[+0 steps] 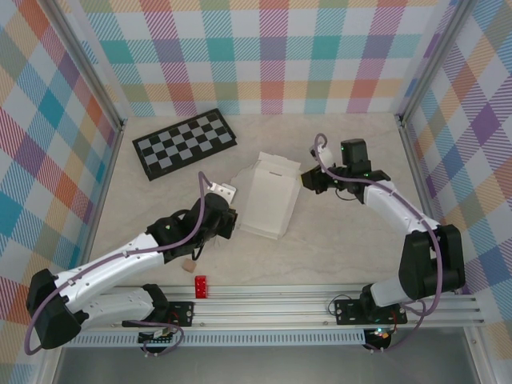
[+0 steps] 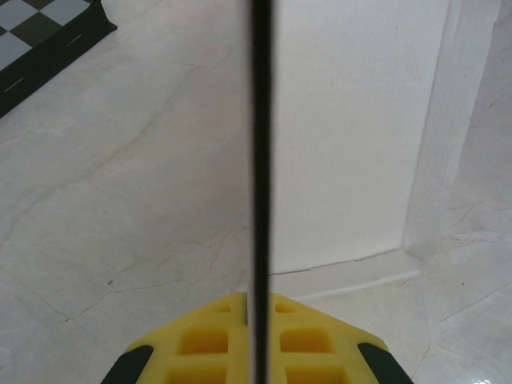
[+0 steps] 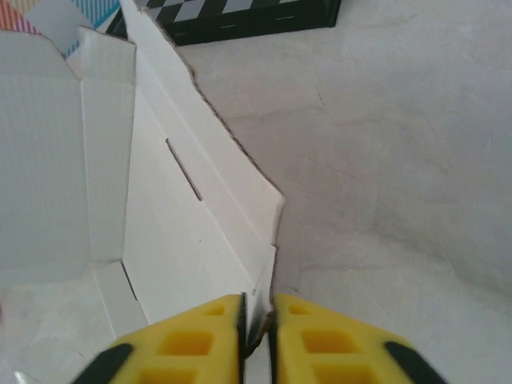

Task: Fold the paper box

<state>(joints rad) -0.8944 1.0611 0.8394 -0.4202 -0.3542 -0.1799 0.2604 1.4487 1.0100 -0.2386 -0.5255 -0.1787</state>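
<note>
The left arm [image 1: 120,256] lies low and stretched out, running from its base at the near left up toward the middle, wrist turned so the left gripper [image 1: 229,205] points to the right. Its yellow fingers [image 2: 200,340] are pressed together on a thin edge of the paper box [image 1: 268,200], seen edge-on between them. The right arm [image 1: 400,210] bends at a raised elbow on the right and reaches back left. The right gripper [image 3: 258,316] is still slightly open around the box's card edge - pads not yet pinching it.
</note>
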